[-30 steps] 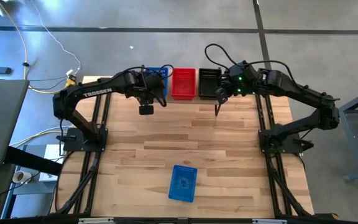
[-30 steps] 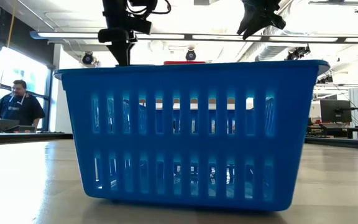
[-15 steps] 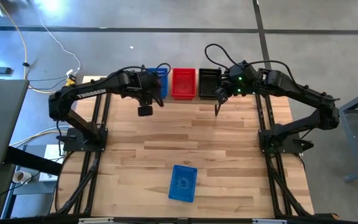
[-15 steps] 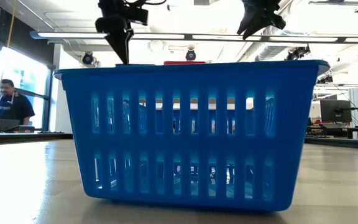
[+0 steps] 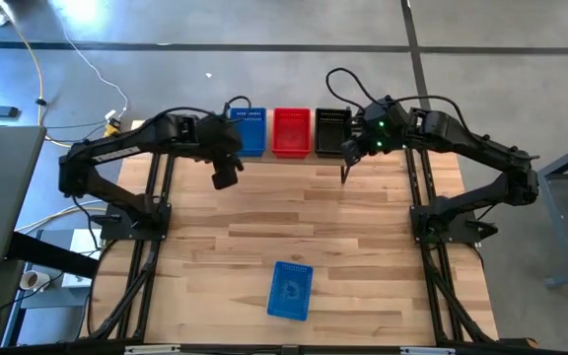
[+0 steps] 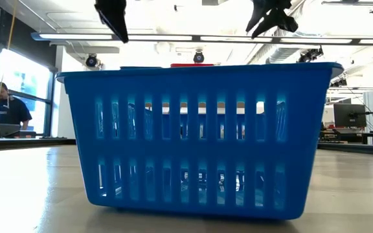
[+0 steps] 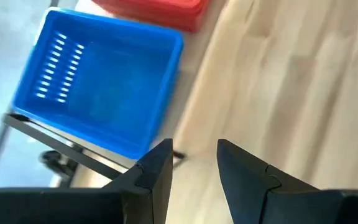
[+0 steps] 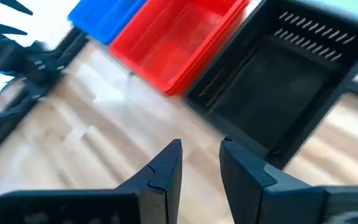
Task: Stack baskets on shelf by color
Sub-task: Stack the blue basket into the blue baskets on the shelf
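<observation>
A blue basket point(image 5: 248, 131), a red basket point(image 5: 291, 131) and a black basket point(image 5: 331, 131) stand side by side on the shelf at the table's far edge; the shelf's black frame point(image 7: 55, 144) shows under the blue one. Another blue basket point(image 5: 290, 290) rests on its base on the table near the near edge and fills the low view point(image 6: 199, 139). My left gripper point(image 5: 223, 177) hovers open over the table just near of the shelved blue basket point(image 7: 98, 93). My right gripper point(image 5: 349, 143) hovers open just near of the black basket point(image 8: 278, 74). Both are empty.
Bare wooden tabletop point(image 5: 294, 222) stretches between the shelf and the loose blue basket. The arms' black bases stand at the table's left side point(image 5: 131, 222) and right side point(image 5: 447, 222). A person point(image 6: 5, 113) sits in the room beyond the table.
My left gripper has drawn back from the shelved blue basket, moving up and toward the table's left edge, so the basket now shows uncovered from above. My right arm has just begun to move. No basket has moved.
</observation>
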